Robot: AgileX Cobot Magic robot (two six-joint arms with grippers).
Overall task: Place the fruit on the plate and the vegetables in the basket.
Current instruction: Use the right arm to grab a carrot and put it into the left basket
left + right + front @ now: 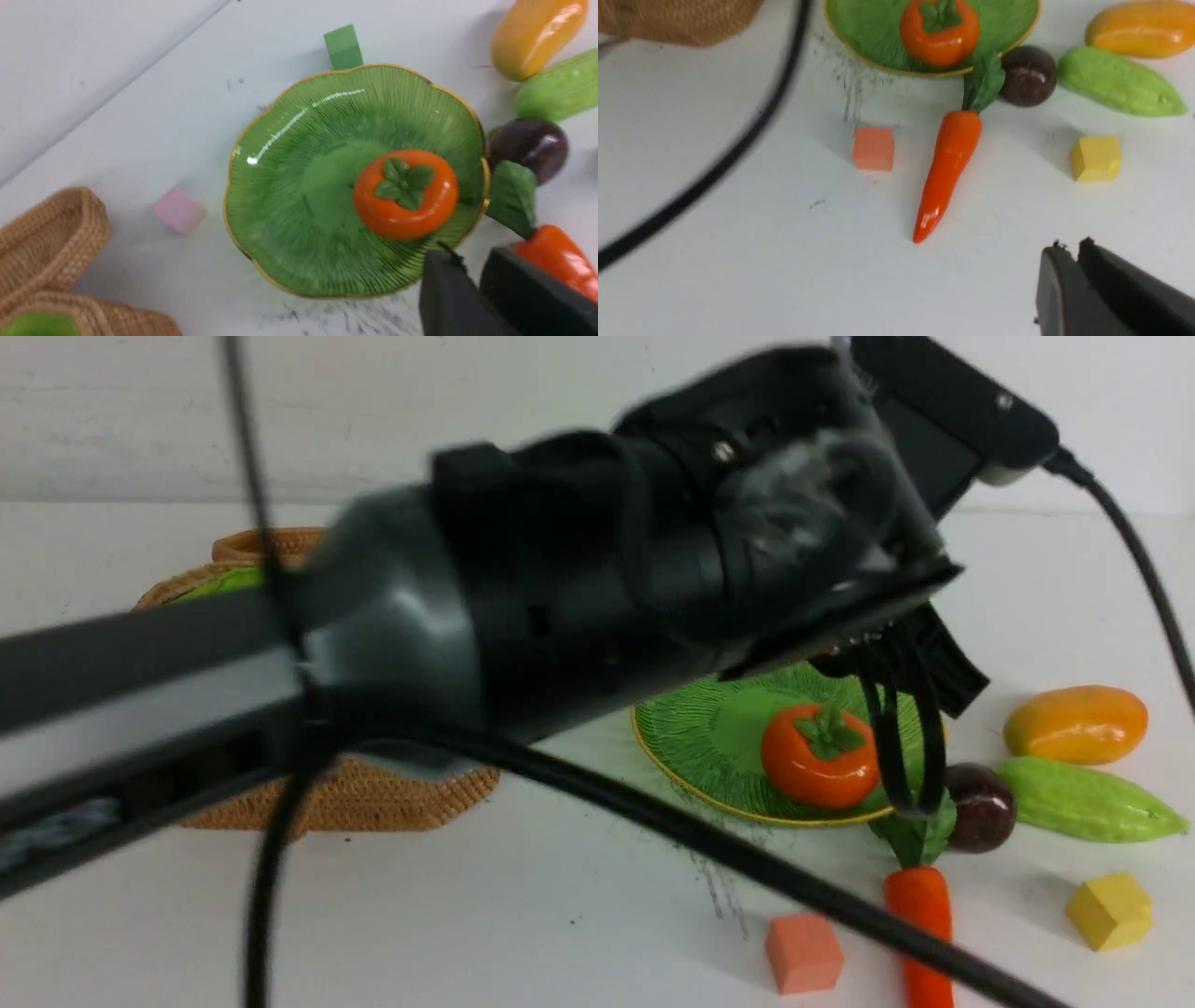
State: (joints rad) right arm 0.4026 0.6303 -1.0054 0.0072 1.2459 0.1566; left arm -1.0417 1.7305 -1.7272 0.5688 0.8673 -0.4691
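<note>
Purple ball (980, 807) sits just beside the plate (700, 737) rim, next to the carrot (920, 905) leaves. It looks light, hard and glossy, so it likely rolls; we pinch across its middle. Persimmon (820, 756) is on the plate. Left end effector (467, 255) near-closed, empty; right end effector (1071, 245) likewise.

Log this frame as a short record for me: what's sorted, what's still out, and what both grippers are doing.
on plate: persimmon
fruit on table: purple ball beside plate rim; mango
vegetables on table: carrot; gourd
basket: mostly hidden, contents cannot be seen
left gripper: closing, empty, near plate edge
right gripper: shut, empty, over bare table
</note>
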